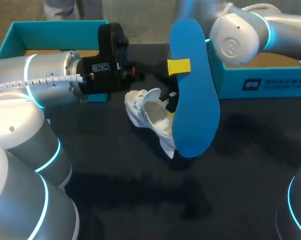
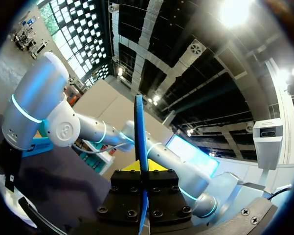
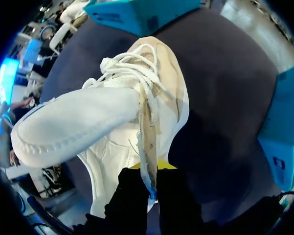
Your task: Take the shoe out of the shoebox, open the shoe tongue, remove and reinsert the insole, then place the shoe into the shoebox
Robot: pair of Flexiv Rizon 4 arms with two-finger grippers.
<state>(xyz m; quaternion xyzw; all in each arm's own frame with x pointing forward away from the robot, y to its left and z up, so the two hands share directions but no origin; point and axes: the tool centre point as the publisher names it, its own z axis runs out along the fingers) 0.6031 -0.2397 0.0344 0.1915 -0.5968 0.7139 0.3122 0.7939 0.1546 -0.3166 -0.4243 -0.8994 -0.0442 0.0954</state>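
insole's out, so we're mid remove/reinsert. left gripper (image 1: pixel 179 66) clamped on blue insole (image 1: pixel 195 100), held on edge well above white shoe (image 1: pixel 149 116). right gripper (image 3: pixel 147 169) pinching shoe's collar edge, low over table (image 1: pixel 250 165). next, imo: tip insole toe-first into opening while shoe's held steady. left teal box half (image 1: pixel 20 35) and right teal box half (image 1: pixel 260 82) at back: bare cardboard floors, nothing visible inside.

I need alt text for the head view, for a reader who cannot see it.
The left gripper holds a blue insole upright well above a white shoe at the middle of the dark table. The right arm comes in behind the insole; one teal box stands back left, another back right.
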